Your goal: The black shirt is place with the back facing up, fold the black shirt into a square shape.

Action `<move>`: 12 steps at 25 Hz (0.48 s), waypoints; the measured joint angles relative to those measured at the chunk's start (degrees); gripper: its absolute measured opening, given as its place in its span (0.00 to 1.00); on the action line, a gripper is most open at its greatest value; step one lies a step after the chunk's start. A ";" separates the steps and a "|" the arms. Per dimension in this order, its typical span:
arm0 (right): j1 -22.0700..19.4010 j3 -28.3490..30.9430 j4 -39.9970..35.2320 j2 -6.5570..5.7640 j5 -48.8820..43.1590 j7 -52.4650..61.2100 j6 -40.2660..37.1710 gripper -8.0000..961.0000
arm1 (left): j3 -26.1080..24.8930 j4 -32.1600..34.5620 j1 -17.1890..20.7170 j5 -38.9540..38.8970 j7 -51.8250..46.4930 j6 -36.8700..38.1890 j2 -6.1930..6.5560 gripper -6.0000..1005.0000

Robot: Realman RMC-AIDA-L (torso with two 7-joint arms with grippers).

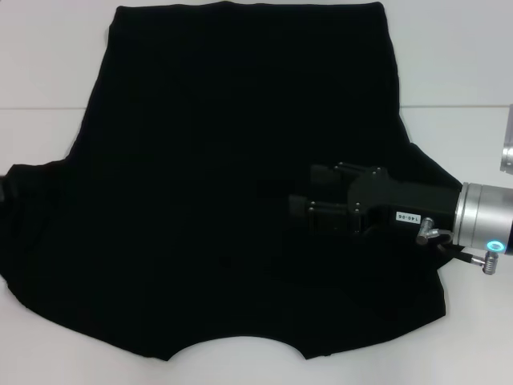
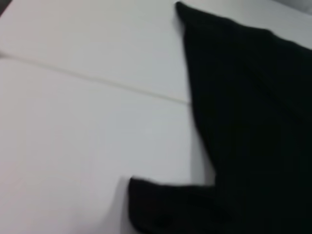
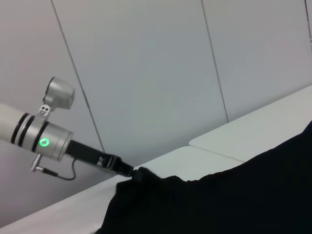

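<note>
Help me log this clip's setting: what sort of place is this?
Probably a robot test bench in a lab, not a home: a bare white table holding only the black shirt, plain grey panelled walls, and the right gripper over the cloth.

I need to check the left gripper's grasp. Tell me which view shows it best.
The right wrist view: the left gripper reaches the edge of the black shirt, though its fingers are hidden in the cloth. The head view and the left wrist view do not show it.
</note>
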 joint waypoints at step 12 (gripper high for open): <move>-0.40 0.00 0.17 0.01 0.01 -0.22 -0.42 0.87 | 4.48 -1.99 -5.03 -8.09 9.18 9.54 -1.75 0.00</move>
